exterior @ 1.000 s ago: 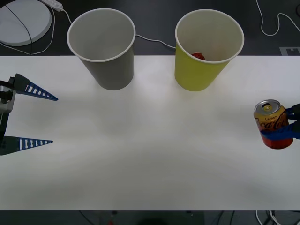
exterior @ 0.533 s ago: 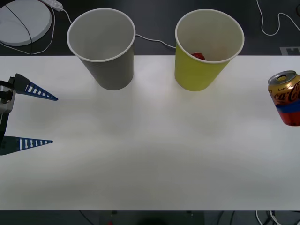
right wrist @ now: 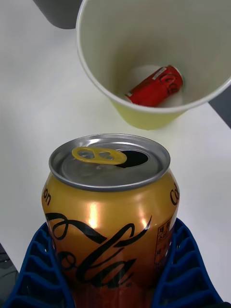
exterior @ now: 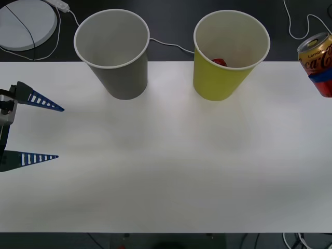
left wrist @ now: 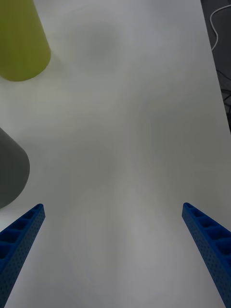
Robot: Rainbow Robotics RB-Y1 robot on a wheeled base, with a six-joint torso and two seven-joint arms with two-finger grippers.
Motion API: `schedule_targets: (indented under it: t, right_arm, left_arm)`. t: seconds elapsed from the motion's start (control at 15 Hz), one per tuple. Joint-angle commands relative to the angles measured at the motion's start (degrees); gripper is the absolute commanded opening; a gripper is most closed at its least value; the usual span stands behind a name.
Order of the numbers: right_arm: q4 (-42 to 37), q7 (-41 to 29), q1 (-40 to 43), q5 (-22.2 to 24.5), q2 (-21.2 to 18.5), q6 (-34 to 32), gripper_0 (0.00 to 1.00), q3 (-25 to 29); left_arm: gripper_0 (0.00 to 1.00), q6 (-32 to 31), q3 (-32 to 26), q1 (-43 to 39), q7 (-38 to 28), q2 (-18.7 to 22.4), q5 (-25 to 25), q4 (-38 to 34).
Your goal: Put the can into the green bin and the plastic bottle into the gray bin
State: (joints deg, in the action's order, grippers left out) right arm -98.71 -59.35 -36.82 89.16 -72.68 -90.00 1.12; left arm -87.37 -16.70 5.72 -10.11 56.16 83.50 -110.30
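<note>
Gold-topped can (right wrist: 109,216) sits clamped upright in my right fingers (right wrist: 185,269), raised off the bench (exterior: 166,171) beside the green bin (exterior: 228,57) — high enough, I judge, to clear its rim. Left gripper (exterior: 36,129) waits, fingers spread.

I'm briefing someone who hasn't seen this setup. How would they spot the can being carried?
Start at the white table and its two big cup-shaped bins, then look past the green bin toward the table's far right corner. There the right hand holds the can up, clear of the tabletop. It is orange-gold with its tab opened, unlike the red can lying inside the green bin.
</note>
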Motion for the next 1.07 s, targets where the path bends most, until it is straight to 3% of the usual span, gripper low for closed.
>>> schedule_targets:
  t: [0.07,0.2,0.53,1.07]
  right_arm:
    - [4.2,-1.3,-12.0,1.5,0.3,0.0,0.00,-10.6]
    - [7.7,-2.4,-19.4,2.9,2.0,0.0,0.00,-17.0]
    - [15.7,-4.0,-30.4,11.7,10.7,0.0,0.00,-24.5]
    - [27.9,-4.5,-37.2,24.6,25.0,0.0,0.00,-25.5]
  left_arm:
    - [1.00,0.0,0.0,0.0,0.0,0.0,0.0,0.0]
    - [1.00,0.0,0.0,0.0,0.0,0.0,0.0,0.0]
    - [1.00,0.0,0.0,0.0,0.0,0.0,0.0,0.0]
    - [1.00,0.0,0.0,0.0,0.0,0.0,0.0,0.0]
